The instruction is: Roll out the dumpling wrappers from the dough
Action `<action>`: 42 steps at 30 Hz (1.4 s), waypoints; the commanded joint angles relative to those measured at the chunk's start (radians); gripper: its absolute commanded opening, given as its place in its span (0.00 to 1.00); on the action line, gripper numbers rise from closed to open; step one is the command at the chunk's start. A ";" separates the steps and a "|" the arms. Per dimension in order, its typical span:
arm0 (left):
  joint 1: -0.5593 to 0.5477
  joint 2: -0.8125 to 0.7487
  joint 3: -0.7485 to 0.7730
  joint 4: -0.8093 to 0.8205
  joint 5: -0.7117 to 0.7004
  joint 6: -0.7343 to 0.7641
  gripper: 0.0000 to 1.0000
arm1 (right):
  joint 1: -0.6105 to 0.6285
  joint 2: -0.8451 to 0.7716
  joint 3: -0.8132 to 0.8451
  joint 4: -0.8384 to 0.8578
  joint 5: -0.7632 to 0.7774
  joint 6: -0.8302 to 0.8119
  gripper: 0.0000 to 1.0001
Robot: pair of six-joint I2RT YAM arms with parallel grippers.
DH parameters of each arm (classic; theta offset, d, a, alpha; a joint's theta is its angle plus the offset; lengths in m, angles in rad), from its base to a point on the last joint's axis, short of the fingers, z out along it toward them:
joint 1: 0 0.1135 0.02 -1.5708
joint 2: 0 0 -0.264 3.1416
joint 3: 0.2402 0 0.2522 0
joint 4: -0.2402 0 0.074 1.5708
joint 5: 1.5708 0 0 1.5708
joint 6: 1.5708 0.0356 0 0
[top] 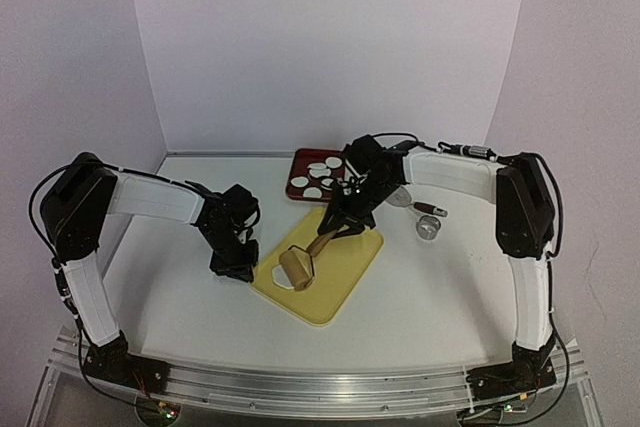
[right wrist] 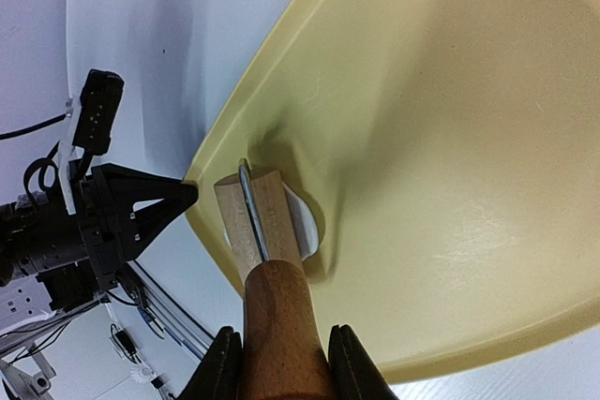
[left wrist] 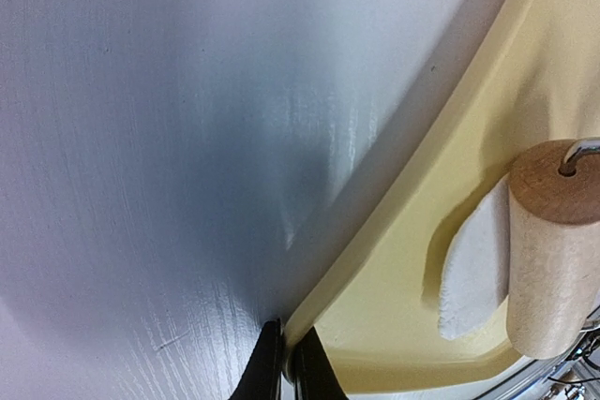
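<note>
The yellow board (top: 340, 265) lies at mid-table. On its left corner a flattened white dough patch (top: 282, 280) sits under the wooden roller (top: 296, 267); it also shows in the left wrist view (left wrist: 473, 274) and the right wrist view (right wrist: 305, 224). My right gripper (right wrist: 278, 362) is shut on the roller's brown handle (right wrist: 281, 325), roller drum (right wrist: 258, 217) resting on the dough. My left gripper (left wrist: 286, 362) is shut on the board's rim (left wrist: 375, 250) at its left corner. Several round white wrappers (top: 318, 179) lie in the red tray (top: 300, 162).
A small metal ring cutter (top: 429, 229) and another metal tool (top: 425, 208) lie right of the board. The red tray stands behind the board near the back wall. The left gripper's body (right wrist: 103, 222) sits just off the board's corner.
</note>
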 commanded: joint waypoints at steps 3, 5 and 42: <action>0.025 -0.058 0.010 0.024 -0.054 0.001 0.00 | 0.099 0.197 -0.037 -0.332 0.402 -0.082 0.00; 0.025 -0.057 0.010 0.024 -0.053 0.000 0.00 | 0.100 0.200 -0.027 -0.335 0.404 -0.083 0.00; 0.033 -0.054 0.032 0.012 -0.065 -0.032 0.00 | -0.075 0.182 -0.076 -0.356 0.454 -0.169 0.00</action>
